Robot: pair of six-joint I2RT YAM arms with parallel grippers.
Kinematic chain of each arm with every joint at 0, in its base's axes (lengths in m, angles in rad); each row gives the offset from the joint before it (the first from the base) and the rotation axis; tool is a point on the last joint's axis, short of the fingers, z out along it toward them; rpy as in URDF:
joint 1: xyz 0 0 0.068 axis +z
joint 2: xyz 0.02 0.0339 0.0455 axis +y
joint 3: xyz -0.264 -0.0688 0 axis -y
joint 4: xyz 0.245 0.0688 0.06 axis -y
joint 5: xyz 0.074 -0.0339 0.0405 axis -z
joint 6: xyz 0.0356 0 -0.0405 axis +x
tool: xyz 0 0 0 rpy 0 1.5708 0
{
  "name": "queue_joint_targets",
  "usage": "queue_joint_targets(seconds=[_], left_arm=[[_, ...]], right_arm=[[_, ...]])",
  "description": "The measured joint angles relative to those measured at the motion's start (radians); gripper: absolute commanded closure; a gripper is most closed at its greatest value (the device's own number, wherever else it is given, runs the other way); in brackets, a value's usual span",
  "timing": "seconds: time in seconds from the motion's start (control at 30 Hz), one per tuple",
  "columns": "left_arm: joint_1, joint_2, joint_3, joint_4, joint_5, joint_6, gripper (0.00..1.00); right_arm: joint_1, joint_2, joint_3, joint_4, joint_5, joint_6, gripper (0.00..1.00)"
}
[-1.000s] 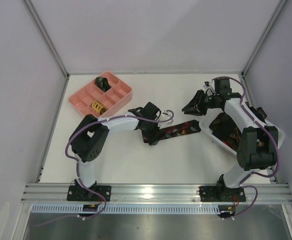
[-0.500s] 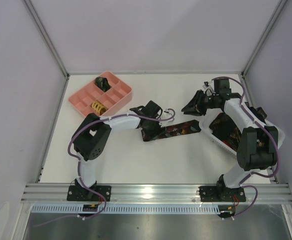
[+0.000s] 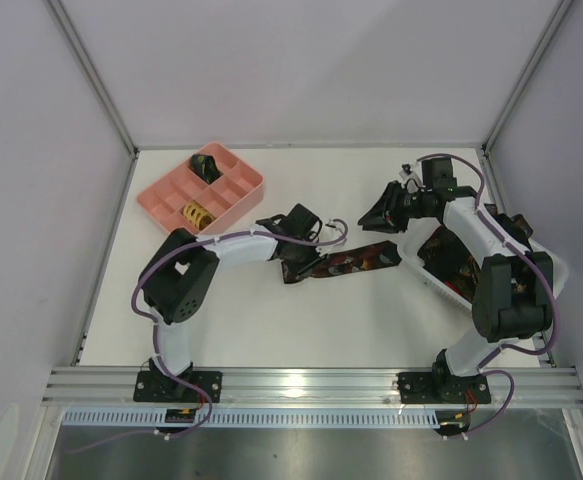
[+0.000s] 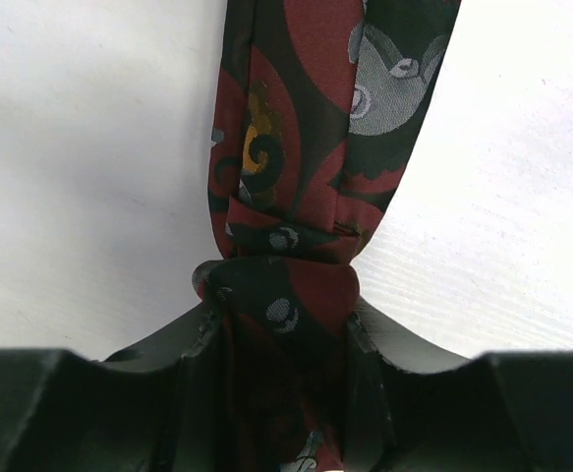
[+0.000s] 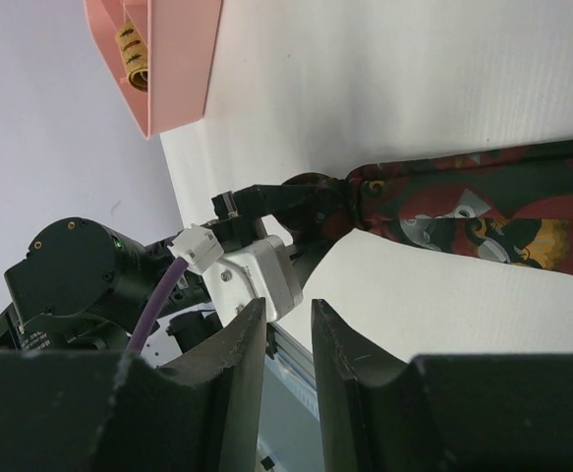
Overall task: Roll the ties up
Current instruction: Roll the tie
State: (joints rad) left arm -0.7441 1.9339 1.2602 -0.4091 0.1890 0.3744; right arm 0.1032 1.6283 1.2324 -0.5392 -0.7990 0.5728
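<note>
Looking down from the top camera, we've got one tie (image 3: 356,260) lying flat across the middle of the table (image 3: 271,320), dark with red swirls and bits of grey and yellow. The left hand (image 3: 294,266) sits at its left end. From the left wrist camera we can see it clenched on the tie: the end is folded back into a small bunch and both fingers (image 4: 370,329) press against it. The rest of the strip runs straight away from the hand, flat on the table.

The right hand (image 3: 381,212) hangs near the tie's other end, apart from it. Its wrist camera shows its fingers (image 5: 252,324) a narrow gap apart with nothing between them, so released.

At the far left is the pink compartment tray (image 3: 236,205), with a rolled dark tie (image 3: 208,165) in a back compartment and a yellow-patterned roll (image 3: 197,213) in a front one. The white mesh basket (image 3: 429,280) on the right holds a dark heap, probably more ties, but we can't really tell.
</note>
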Motion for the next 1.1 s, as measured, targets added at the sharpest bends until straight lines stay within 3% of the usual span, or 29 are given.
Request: queue_joint_targets(seconds=[0.03, 0.13, 0.43, 0.63, 0.7, 0.73, 0.97, 1.07, 1.1], left_arm=[[0.0, -0.007, -0.011, 0.004, 0.001, 0.0, 0.48], [0.0, -0.025, -0.032, 0.002, 0.002, -0.003, 0.29], [0.023, -0.056, -0.066, -0.021, 0.033, 0.001, 0.21], [0.04, -0.058, -0.066, -0.035, 0.051, 0.009, 0.28], [0.04, -0.058, -0.066, -0.035, 0.051, 0.011, 0.36], [0.041, -0.058, -0.065, -0.035, 0.05, 0.012, 0.46], [0.048, -0.058, -0.065, -0.043, 0.05, 0.015, 0.67], [0.048, -0.061, -0.068, -0.042, 0.051, 0.016, 0.66], [0.048, -0.066, -0.074, -0.042, 0.051, 0.016, 0.56]], right_arm=[[0.004, 0.0, 0.0, 0.0, 0.0, 0.0, 0.69], [0.016, 0.0, 0.0, 0.006, 0.0, 0.0, 0.69], [0.041, 0.0, 0.0, 0.014, 0.0, 0.001, 0.69], [0.06, 0.002, 0.0, 0.016, 0.0, 0.003, 0.69], [0.066, 0.005, 0.0, 0.017, 0.0, 0.003, 0.69], [0.069, 0.007, 0.0, 0.018, 0.0, 0.003, 0.69], [0.099, 0.021, 0.0, 0.028, 0.001, 0.011, 0.69], [0.124, 0.034, 0.0, 0.039, 0.002, 0.017, 0.69], [0.132, 0.042, 0.0, 0.042, 0.003, 0.019, 0.71]])
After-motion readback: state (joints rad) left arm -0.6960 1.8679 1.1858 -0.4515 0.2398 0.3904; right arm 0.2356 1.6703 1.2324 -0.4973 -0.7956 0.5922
